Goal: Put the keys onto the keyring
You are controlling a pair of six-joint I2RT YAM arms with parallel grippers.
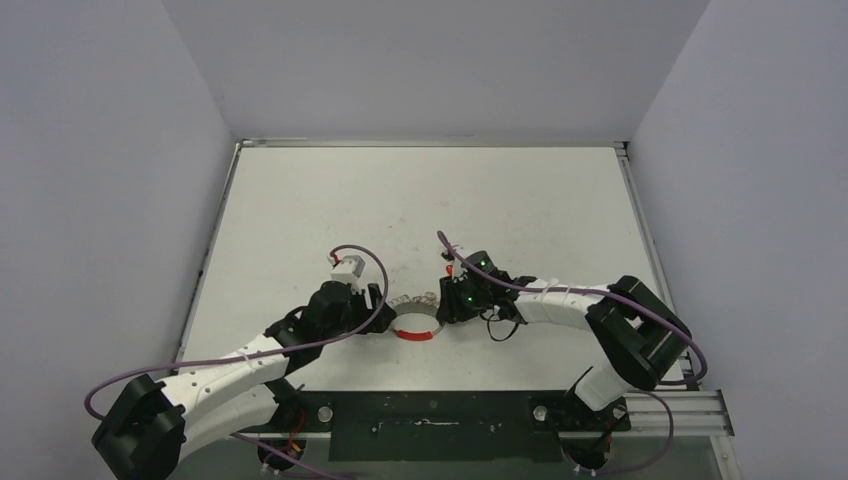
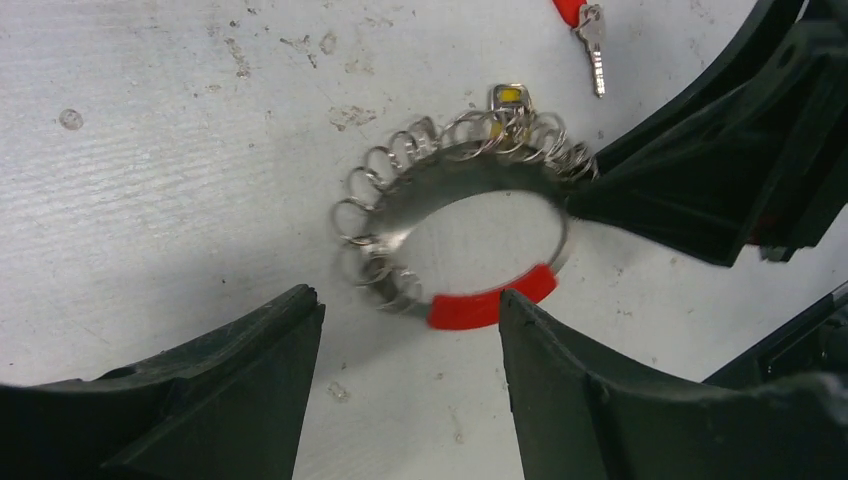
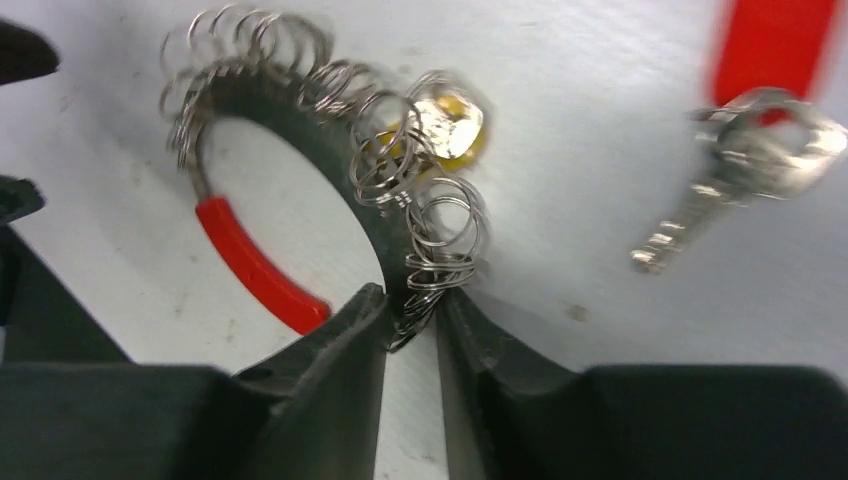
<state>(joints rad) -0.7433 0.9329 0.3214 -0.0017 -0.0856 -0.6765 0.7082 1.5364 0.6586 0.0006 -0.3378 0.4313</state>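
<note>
On the scuffed table [image 1: 420,200] — right hand [image 3: 412,310] clamps the coiled wire keyring [image 2: 395,215]; left hand [image 2: 408,300] stands apart.

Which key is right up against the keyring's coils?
The yellow-headed key: its head sits among the wire loops of the keyring. The red-headed key lies apart on the table, away from the ring.

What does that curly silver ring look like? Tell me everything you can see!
The keyring is a shiny metal loop wrapped in many little wire coils, with a red sleeve on one stretch. It lies on the white table. The right pincer squeezes its coiled edge; the open left pincer sits by the red part. A yellow-headed key rests among the coils.
</note>
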